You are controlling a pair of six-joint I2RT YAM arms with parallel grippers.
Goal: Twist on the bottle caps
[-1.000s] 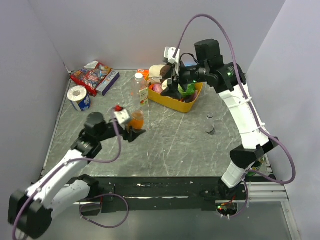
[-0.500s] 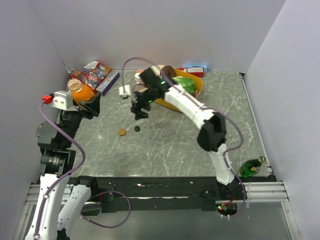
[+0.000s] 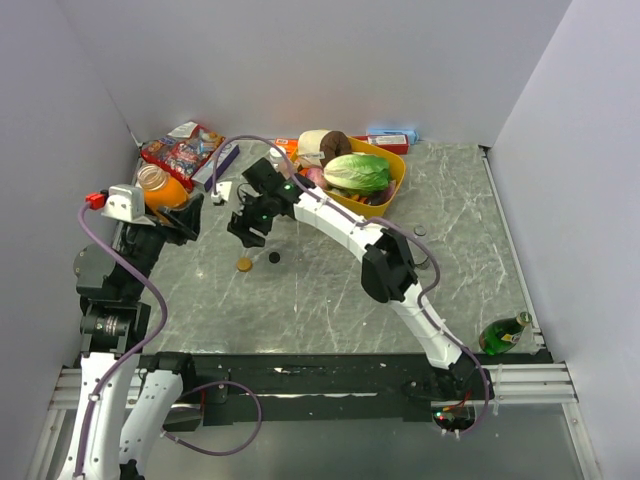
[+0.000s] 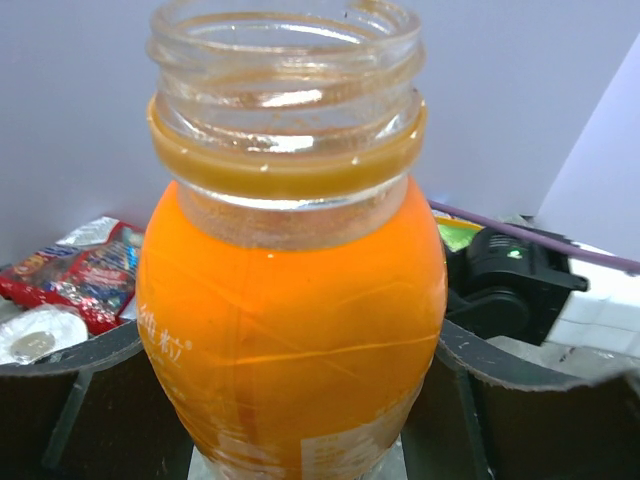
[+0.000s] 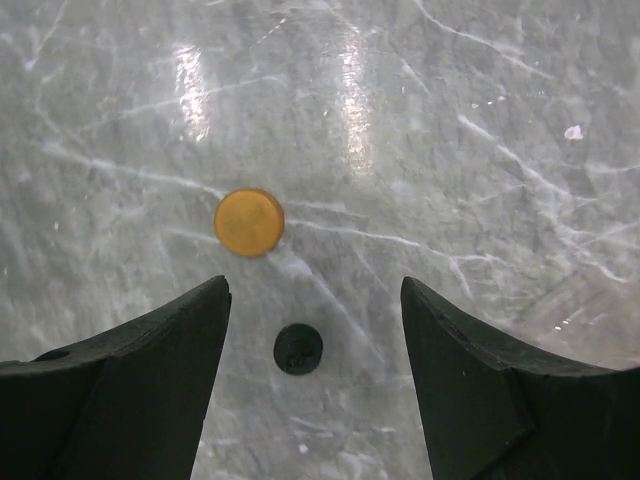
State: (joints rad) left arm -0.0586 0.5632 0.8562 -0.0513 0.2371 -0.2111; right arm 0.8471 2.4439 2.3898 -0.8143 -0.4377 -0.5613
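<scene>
My left gripper is shut on the orange drink bottle and holds it up at the far left. In the left wrist view the bottle fills the frame with its mouth open and uncapped, and the fingers flank its sides. My right gripper is open and hangs over the table left of centre. In the right wrist view the black cap lies between its jaws and the orange-gold cap lies just beyond them. Both caps show from above. The white cap is not visible.
A yellow basket of food with a lettuce stands at the back centre. A snack bag lies at the back left. A green glass bottle lies at the front right edge. A small clear bottle stands right of centre.
The right gripper has moved from over the basket leftward and down to above the two caps. The left arm has carried the orange bottle from mid-table to the far left.
</scene>
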